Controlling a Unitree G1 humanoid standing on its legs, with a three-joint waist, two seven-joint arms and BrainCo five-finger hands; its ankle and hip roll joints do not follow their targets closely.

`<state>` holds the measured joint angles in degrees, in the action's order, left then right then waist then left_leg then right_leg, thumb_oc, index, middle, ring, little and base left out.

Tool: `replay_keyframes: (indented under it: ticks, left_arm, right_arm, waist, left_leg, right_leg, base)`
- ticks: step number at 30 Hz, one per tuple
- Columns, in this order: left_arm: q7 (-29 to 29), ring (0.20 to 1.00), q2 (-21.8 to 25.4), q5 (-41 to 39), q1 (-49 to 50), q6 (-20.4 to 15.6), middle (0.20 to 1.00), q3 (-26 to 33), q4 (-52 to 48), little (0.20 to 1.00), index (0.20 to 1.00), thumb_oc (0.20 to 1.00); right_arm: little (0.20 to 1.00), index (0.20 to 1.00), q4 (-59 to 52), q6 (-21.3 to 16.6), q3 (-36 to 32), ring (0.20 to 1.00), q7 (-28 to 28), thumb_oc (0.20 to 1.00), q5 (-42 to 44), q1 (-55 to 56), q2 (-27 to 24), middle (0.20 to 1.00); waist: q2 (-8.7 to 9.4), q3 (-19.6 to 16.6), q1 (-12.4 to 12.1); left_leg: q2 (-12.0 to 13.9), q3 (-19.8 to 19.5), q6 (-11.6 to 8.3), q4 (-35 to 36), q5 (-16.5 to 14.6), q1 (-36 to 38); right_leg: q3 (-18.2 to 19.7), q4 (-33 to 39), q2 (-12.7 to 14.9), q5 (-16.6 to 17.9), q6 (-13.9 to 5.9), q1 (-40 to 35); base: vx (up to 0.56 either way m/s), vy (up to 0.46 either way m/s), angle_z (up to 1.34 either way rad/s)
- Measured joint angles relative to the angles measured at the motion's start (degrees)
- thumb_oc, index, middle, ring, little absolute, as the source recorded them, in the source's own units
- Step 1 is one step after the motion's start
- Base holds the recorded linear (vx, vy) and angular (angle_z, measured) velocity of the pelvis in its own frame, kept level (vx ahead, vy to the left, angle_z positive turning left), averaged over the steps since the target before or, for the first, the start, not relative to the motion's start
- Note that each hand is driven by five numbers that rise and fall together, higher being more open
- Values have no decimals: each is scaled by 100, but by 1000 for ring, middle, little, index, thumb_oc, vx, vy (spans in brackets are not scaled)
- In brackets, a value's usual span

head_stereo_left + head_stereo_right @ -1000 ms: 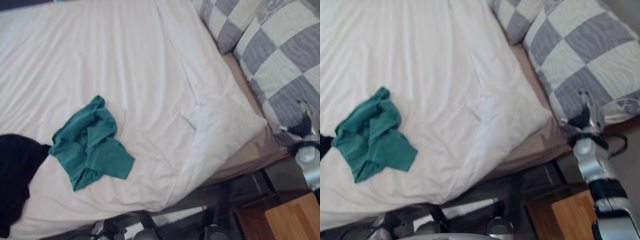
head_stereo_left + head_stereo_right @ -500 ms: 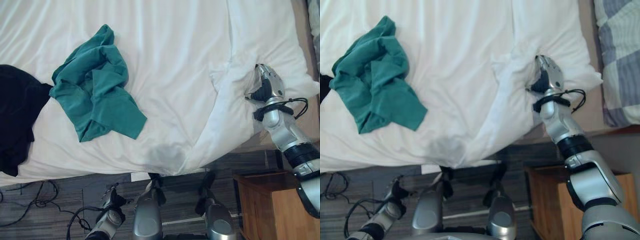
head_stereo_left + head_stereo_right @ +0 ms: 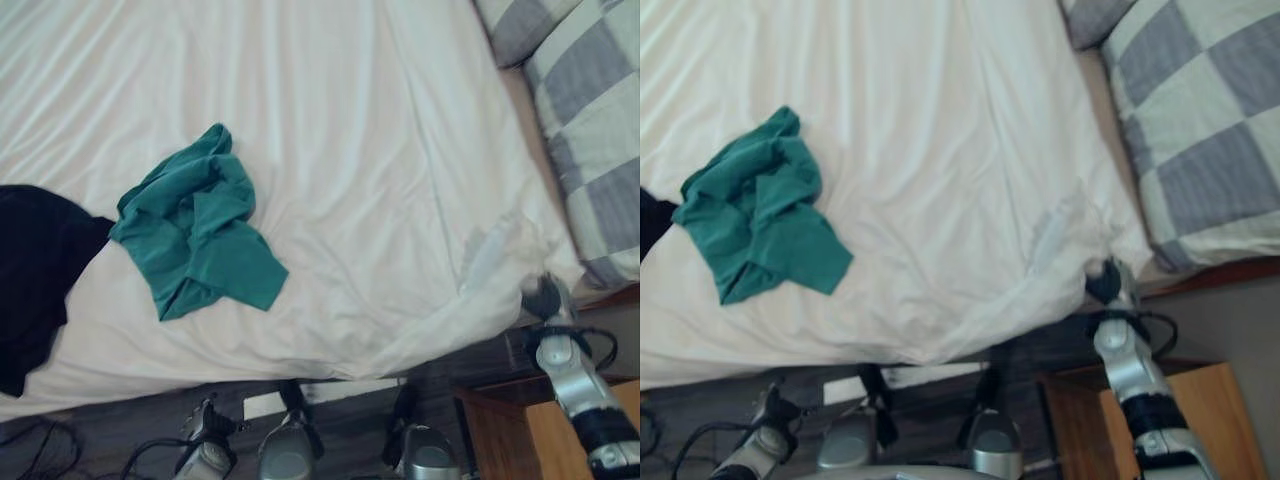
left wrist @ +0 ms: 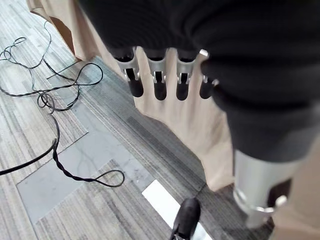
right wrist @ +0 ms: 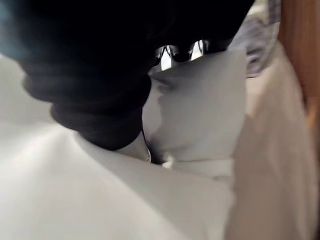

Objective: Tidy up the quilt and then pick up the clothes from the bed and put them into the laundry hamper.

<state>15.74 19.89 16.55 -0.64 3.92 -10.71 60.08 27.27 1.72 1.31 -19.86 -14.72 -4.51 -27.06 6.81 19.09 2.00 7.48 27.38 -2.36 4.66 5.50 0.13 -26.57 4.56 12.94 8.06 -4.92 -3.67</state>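
A white quilt (image 3: 350, 150) covers the bed. On its left part lies a crumpled green garment (image 3: 195, 235), with a black garment (image 3: 35, 270) at the left edge beside it. My right hand (image 3: 547, 297) is at the quilt's near right corner, by the bed's edge. In the right wrist view a fold of the quilt (image 5: 200, 110) runs in between its curled fingers and thumb. My left hand (image 4: 160, 82) hangs low beside the bed over the floor, its fingers straight and holding nothing.
Grey and white checked pillows (image 3: 600, 130) lie at the head of the bed on the right. A wooden nightstand (image 3: 1180, 410) stands right below my right arm. A beige bed skirt (image 4: 170, 125) hangs next to my left hand.
The camera has shifted. The folded-back quilt corner is now pulled out to the bed's near right edge. My right hand has moved with it to the bed's edge.
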Motion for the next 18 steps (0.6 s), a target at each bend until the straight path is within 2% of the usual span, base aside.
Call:
replay_keyframes:
  ticks: [2, 4, 7, 9, 11, 12, 14, 15, 16, 18]
  left_arm:
    - [-18, 1000, -94, -1, 102, 30, 1000, 4, 105, 1000, 1000, 1000]
    - [-28, 1000, -201, -2, 105, 33, 1000, -18, 110, 1000, 1000, 1000]
    - [-28, 1000, -260, -5, 131, 34, 1000, -18, 100, 1000, 1000, 1000]
    - [-19, 1000, -230, -23, 212, 59, 1000, -38, 29, 1000, 1000, 1000]
    - [11, 1000, -187, -30, 303, 120, 1000, -138, -69, 1000, 1000, 1000]
    - [24, 1000, -185, -42, 333, 123, 1000, -187, -68, 1000, 1000, 1000]
    - [34, 1000, -186, -47, 425, 123, 1000, -199, -61, 1000, 1000, 1000]
    - [49, 1000, -224, -50, 461, 124, 1000, -162, -18, 1000, 1000, 1000]
    - [49, 1000, -255, -51, 487, 124, 1000, -121, 83, 1000, 1000, 1000]
    - [50, 1000, -291, -45, 475, 114, 1000, -95, 160, 1000, 1000, 1000]
  right_arm:
    - [1000, 1000, 544, -92, -250, 1000, -62, 1000, 263, 411, 409, 1000]
    - [1000, 1000, 900, -226, -236, 1000, -120, 1000, 471, 522, 554, 1000]
    - [1000, 1000, 1513, -406, -560, 1000, -273, 1000, 929, 220, 842, 1000]
    - [1000, 1000, 1798, -406, -784, 1000, -369, 1000, 1321, 73, 819, 1000]
    - [1000, 1000, 1961, -226, -1154, 1000, -596, 1000, 1854, 1, 719, 1000]
    - [1000, 1000, 2105, 8, -1384, 1000, -799, 1000, 2037, 60, 603, 1000]
    - [1000, 1000, 2238, 211, -1565, 1000, -1038, 1000, 2141, 255, 508, 1000]
    - [567, 567, 1626, 512, -1750, 567, -1185, 567, 2149, 588, 495, 567]
    - [200, 200, 1036, 492, -1771, 200, -1381, 200, 1998, 811, 405, 200]
    - [200, 200, 253, 502, -1837, 200, -1666, 200, 1668, 976, 248, 200]
  waist:
    - [41, -302, 92]
    - [29, -477, 192]
    - [-6, -606, 211]
    - [-6, -686, 198]
    - [4, -692, 185]
    - [8, -693, 197]
    - [28, -700, 242]
    - [16, -690, 279]
    - [8, -689, 390]
    - [12, -688, 450]
  left_leg:
    - [9, 22, 34, 12, -51, 140]
    - [3, 72, -63, 31, -145, 238]
    - [-7, 101, -129, 41, -197, 405]
    - [-1, 130, -136, 40, -237, 429]
    - [-11, 171, -100, 38, -205, 441]
    - [-44, 189, -86, 22, -206, 440]
    - [-39, 204, -64, 13, -196, 429]
    - [-69, 244, -60, 13, -197, 420]
    - [-60, 290, -53, 6, -193, 413]
    - [-38, 373, -41, 14, -183, 404]
  right_leg:
    - [23, -9, -8, 0, 0, -145]
    - [70, -7, 8, -4, -5, -161]
    - [125, -11, 19, -7, -13, -294]
    - [159, -14, 29, -10, -22, -302]
    - [200, -15, 48, 11, -54, -283]
    - [217, -14, 60, 24, -72, -264]
    - [234, -14, 69, 25, -72, -258]
    - [285, -6, 79, 25, -72, -230]
    - [327, 0, 85, 25, -73, -199]
    - [406, 4, 77, 28, -79, -132]
  base:
    - [51, 74, -8]
    - [58, 66, -9]
    - [51, 60, -4]
    - [19, 38, -7]
    - [10, 41, -10]
    - [9, 40, -10]
    - [13, 31, -10]
    - [24, 13, -17]
    - [21, 6, -21]
    - [14, -6, -21]
